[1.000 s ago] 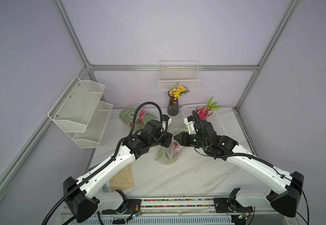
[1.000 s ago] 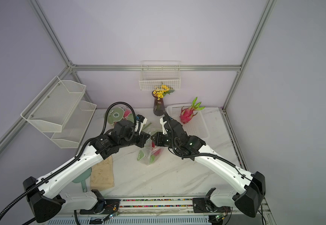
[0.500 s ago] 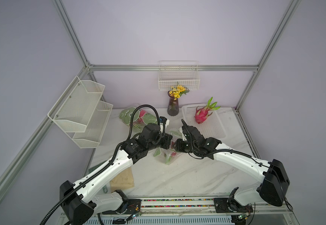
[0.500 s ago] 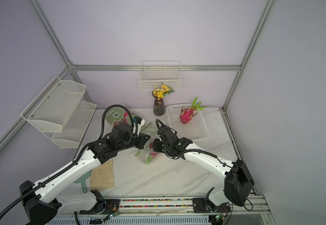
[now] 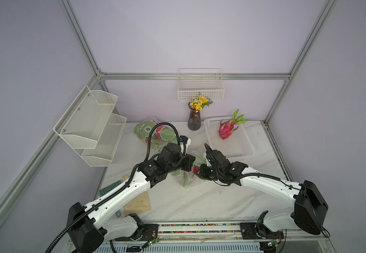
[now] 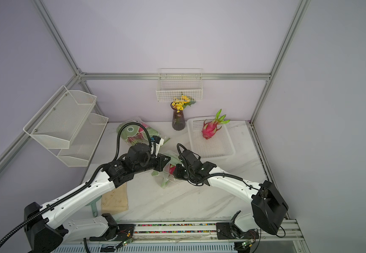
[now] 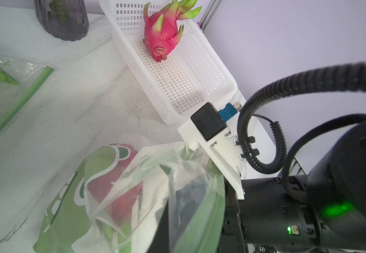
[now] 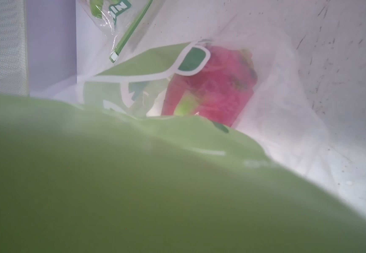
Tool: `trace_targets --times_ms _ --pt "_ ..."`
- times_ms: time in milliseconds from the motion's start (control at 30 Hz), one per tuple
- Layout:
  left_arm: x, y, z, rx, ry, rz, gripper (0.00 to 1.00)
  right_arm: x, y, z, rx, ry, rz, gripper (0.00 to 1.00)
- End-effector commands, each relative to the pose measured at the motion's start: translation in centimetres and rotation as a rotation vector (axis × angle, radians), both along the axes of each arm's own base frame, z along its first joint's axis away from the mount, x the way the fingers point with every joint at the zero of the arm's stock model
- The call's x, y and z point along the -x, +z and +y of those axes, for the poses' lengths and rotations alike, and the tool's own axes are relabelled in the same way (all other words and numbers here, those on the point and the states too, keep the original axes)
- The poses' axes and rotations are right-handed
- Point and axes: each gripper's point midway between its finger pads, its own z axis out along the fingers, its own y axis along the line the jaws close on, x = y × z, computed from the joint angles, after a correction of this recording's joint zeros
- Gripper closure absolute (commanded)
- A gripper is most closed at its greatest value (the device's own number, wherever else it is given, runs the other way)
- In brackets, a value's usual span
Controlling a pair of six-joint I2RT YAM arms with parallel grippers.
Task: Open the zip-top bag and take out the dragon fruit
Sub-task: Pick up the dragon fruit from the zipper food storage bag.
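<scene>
Left gripper and right gripper are flanking the zip-top bag mouth — probably exposing the dragon fruit; left fingers nearly closed, right part open; hold cannot be told.

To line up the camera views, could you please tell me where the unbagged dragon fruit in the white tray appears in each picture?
In a top view: dragon fruit at back right, in the white tray.
In a top view: same spot.
Left wrist: in that same tray.
Right wrist: not in it.
Shared landmark: the dark vase beside the tray.
</scene>
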Motion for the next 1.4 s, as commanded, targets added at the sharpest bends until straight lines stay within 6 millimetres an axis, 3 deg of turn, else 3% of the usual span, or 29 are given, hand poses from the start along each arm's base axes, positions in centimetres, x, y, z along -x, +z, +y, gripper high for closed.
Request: trace_targets --times_ms 0,100,233,333,467,700,1000,1033,1367 --pt "-1.2 2.0 0.6 0.027 0.032 -0.075 0.79 0.3 -1.6 0.3 0.002 -0.015 0.047 0.71" --pt "-1.2 2.8 1.0 0.025 0.001 -0.084 0.46 0.3 -2.2 0.4 -0.002 -0.016 0.055 0.71" --pt "-2.0 3.5 4.2 -0.032 0.098 -0.077 0.32 0.3 -2.6 0.3 0.009 -0.016 0.056 0.71" --pt "-2.9 2.6 7.0 -0.035 0.166 -0.043 0.31 0.4 -3.0 0.2 0.015 -0.013 0.058 0.71" --pt "-4.0 -1.8 9.5 0.009 0.225 0.110 0.34 0.8 -3.4 0.1 -0.015 -0.014 0.056 0.70" --pt "-3.5 -9.7 8.6 0.005 0.181 0.318 0.40 1.4 -4.0 0.4 -0.091 -0.011 0.056 0.70" --pt "-3.0 -15.3 7.3 0.021 0.112 0.415 0.40 2.3 -6.4 0.6 -0.121 -0.015 0.103 0.71" --pt "-2.9 -16.6 7.2 0.008 0.109 0.450 0.40 2.3 -6.5 0.7 -0.125 -0.013 0.103 0.70" --pt "-0.9 -18.6 5.6 0.105 0.046 0.543 0.41 2.3 -8.2 2.5 -0.168 0.003 0.123 0.70"
